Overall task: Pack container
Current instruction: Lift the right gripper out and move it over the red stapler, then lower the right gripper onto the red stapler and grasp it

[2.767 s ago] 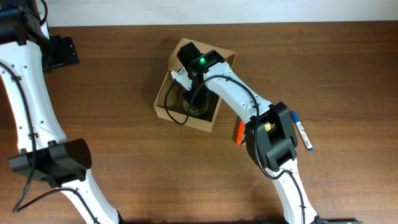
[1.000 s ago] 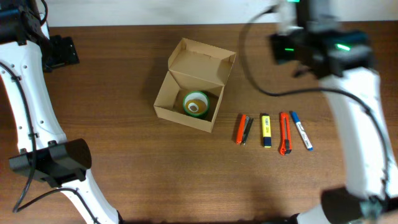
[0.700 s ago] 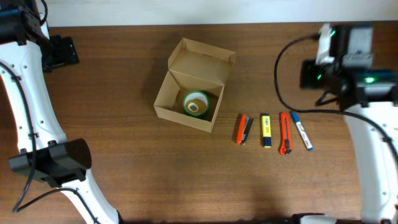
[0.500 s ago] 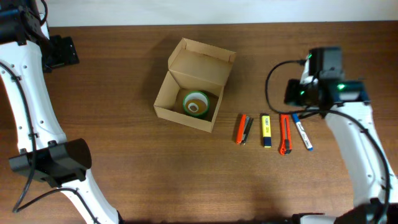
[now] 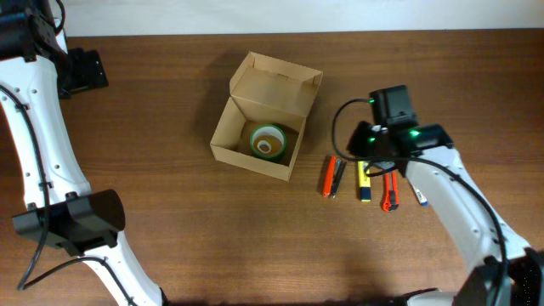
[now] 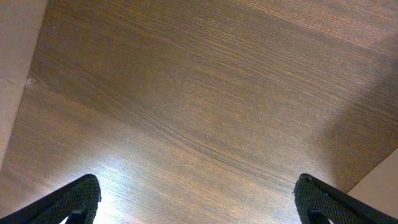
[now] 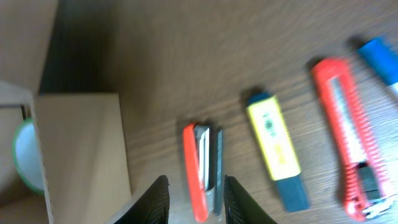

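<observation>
Held the right end effector (image 7: 193, 202) spread above an orange-and-grey cutter (image 7: 195, 171), near the container (image 5: 246, 161) but apart. Held the left end effector (image 6: 196, 199) spread too, well away.

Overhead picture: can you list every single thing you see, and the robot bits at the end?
Cardboard box: one, tan, middle of the table, flap open.
Tape roll: one, green and yellowish with a white middle, inside the box.
Orange and grey tool: looks like one, first in the row right of the box.
Yellow highlighter: one, dark blue cap, next in the row.
Red cutter: one, after the highlighter.
Blue-capped pen: one, end of the row, partly hidden.
Table: one, brown wood.
Left gripper: black, open, over bare wood.
Right gripper: black, open, above the orange and grey tool.
</observation>
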